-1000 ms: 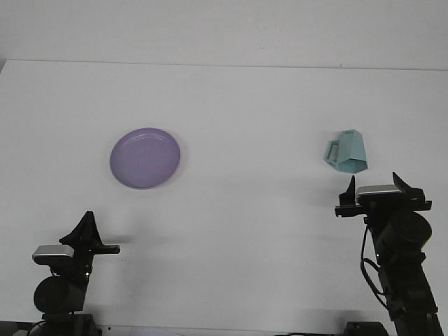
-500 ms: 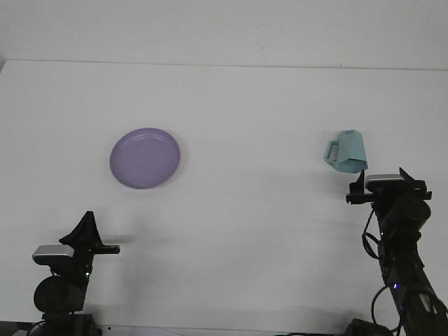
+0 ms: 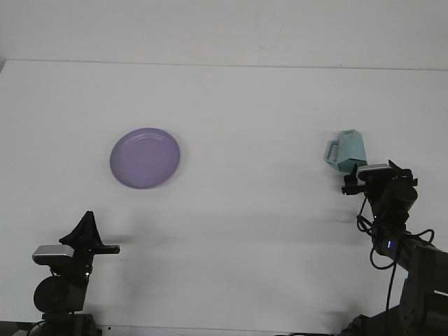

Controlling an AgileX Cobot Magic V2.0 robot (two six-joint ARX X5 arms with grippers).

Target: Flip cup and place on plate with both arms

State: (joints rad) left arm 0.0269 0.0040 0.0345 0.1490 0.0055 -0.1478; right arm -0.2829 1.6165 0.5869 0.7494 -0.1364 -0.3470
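Black arms with silver wrist cameras, looping cables, small lit LEDs.

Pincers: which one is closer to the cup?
The right pincer, right beside the teal cup. The left pincer sits far off, below the purple plate.

Teal cup (image 3: 346, 149), purple plate (image 3: 145, 157)

teal cup (image 3: 346, 151) upside down, right gripper (image 3: 369, 170) beside it – purple plate (image 3: 145, 158) apart
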